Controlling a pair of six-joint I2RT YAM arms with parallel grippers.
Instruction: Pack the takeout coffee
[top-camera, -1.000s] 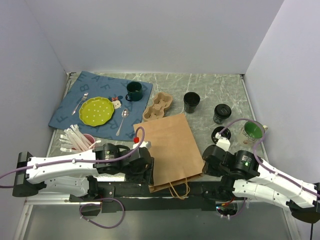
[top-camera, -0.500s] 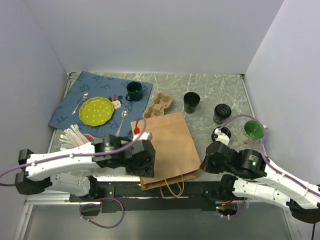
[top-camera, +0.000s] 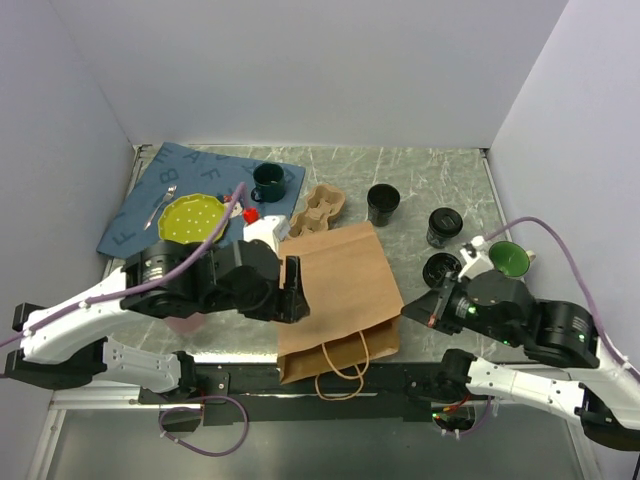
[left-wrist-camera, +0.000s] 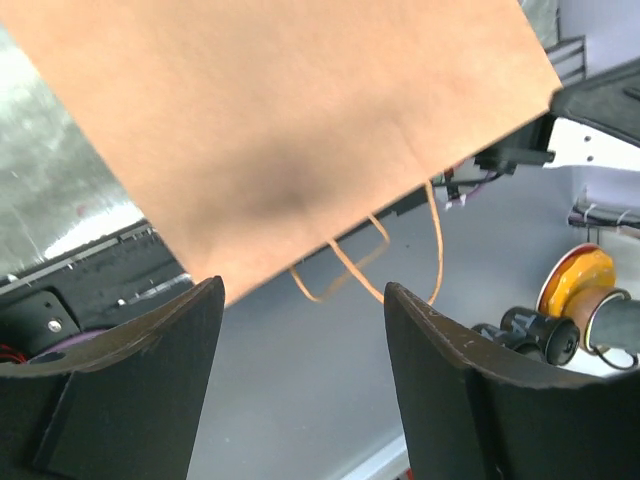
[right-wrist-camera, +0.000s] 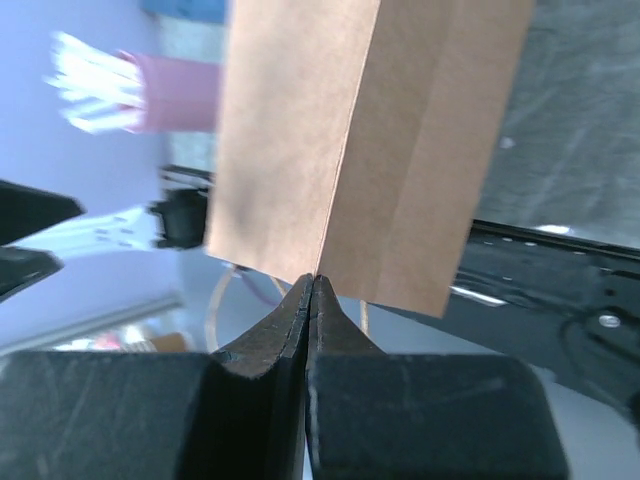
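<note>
Both arms at the paper bag (top-camera: 340, 285)
The left tool (left-wrist-camera: 300, 290) is spread beside it, the right tool (right-wrist-camera: 310, 285) pinches its edge; takeout coffee (top-camera: 445, 226) stands on the counter (top-camera: 420, 170)

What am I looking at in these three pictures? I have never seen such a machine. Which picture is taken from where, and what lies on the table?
These are two robot arms bolted at the near edge of the table, each ending in a two-finger gripper. The wide picture comes from a fixed camera above. The two close pictures come from cameras on the wrists. On the table lie a brown paper bag, a lidded black coffee cup, an open black cup, a cardboard cup carrier, a dark green mug and a green plate on a blue mat. The left gripper is open at the bag's left edge. The right gripper is shut on the bag's edge, it seems.
</note>
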